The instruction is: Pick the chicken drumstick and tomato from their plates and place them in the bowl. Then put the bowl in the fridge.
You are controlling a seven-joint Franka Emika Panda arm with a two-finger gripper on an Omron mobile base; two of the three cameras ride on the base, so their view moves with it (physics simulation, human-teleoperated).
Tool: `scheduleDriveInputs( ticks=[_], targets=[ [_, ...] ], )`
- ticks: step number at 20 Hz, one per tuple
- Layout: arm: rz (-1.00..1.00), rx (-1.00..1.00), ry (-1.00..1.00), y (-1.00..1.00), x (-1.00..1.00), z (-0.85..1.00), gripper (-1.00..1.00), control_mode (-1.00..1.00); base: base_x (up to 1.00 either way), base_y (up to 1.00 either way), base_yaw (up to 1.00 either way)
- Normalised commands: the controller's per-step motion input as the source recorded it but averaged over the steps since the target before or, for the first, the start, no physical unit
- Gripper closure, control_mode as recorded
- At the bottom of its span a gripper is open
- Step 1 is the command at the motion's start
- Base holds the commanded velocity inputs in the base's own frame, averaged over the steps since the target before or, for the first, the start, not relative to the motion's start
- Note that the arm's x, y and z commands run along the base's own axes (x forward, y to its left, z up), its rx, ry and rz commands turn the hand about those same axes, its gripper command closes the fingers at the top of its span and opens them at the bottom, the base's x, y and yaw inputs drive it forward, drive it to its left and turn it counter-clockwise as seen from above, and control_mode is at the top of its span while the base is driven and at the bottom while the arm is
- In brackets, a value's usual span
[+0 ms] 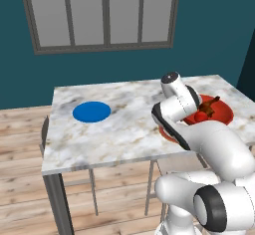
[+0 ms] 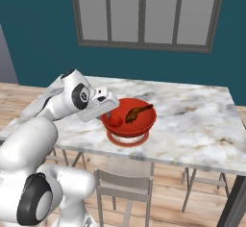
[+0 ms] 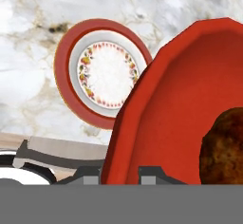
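The red-orange bowl hangs just above the table, with my gripper shut on its near rim. Inside the bowl lie the dark brown chicken drumstick and the red tomato. Under the bowl sits the white plate with a red-brown rim, bare of food. The blue plate lies bare on the table's left part. The fridge is out of view.
The marble table stands before a teal wall with a window. A grey chair is tucked under the table's near edge. Wooden floor surrounds the table.
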Motion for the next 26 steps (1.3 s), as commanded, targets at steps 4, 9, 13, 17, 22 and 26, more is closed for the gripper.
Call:
scheduleDriveInputs(
  ticks=[4,9,13,17,22,26],
  targets=[
    [0.0,0.0,0.0,0.0,0.0,0.0,1.0,1.0,-0.4,0.02,0.05],
    [0.0,0.0,0.0,0.0,0.0,0.0,1.0,1.0,-0.76,0.01,0.06],
    [0.0,0.0,0.0,0.0,0.0,0.0,1.0,1.0,-0.6,0.04,0.11],
    [0.0,0.0,0.0,0.0,0.0,0.0,1.0,1.0,-0.18,0.06,0.68],
    [0.0,0.0,0.0,0.0,0.0,0.0,1.0,1.0,0.0,0.0,0.99],
    [0.0,0.0,0.0,0.0,0.0,0.0,1.0,1.0,0.0,0.0,1.0]
  ],
)
